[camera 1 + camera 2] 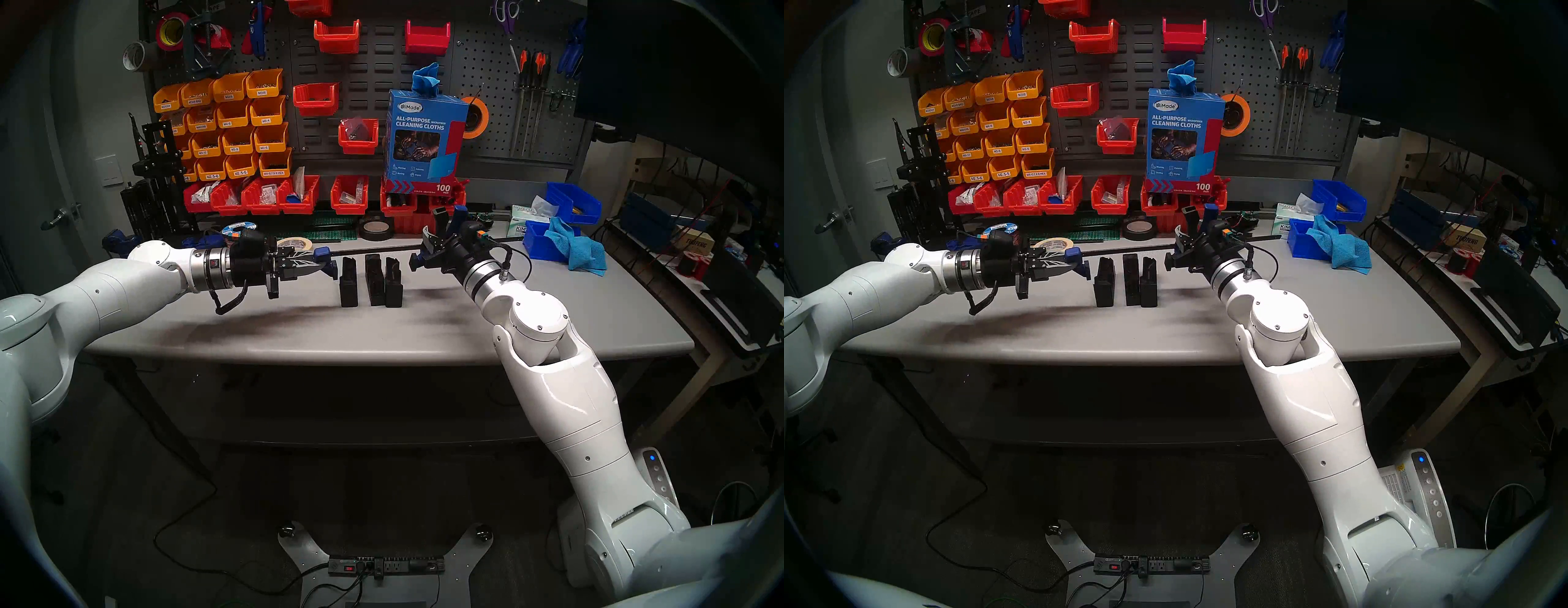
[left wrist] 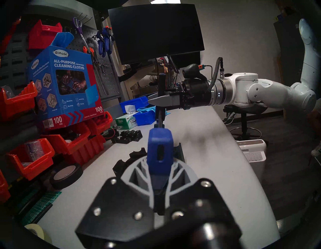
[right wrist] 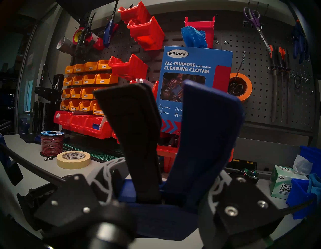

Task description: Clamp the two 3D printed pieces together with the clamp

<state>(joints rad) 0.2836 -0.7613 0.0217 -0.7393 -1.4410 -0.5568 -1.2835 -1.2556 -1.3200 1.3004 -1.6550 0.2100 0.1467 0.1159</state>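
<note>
The clamp's thin black bar (image 1: 373,251) runs level just above and behind three upright matte black 3D printed pieces: one alone (image 1: 348,282), two close together (image 1: 375,280) (image 1: 393,283). They stand on the grey table (image 1: 382,331). My left gripper (image 1: 320,263) is shut on the clamp's blue end jaw (image 2: 159,153), left of the pieces. My right gripper (image 1: 432,250) is shut on the clamp's trigger handle (image 3: 139,139), right of the pieces. The sliding jaw (image 1: 418,261) hangs beside the right piece, apart from it. In the right wrist view the black trigger and blue grip (image 3: 208,139) stand spread.
A blue cleaning-cloth box (image 1: 424,140) and red bins (image 1: 254,197) line the back. A masking tape roll (image 1: 295,243), a black tape roll (image 1: 375,229), a tissue box (image 1: 522,220), blue bins with a cloth (image 1: 581,250) and knobbly black parts (image 2: 129,136) lie behind.
</note>
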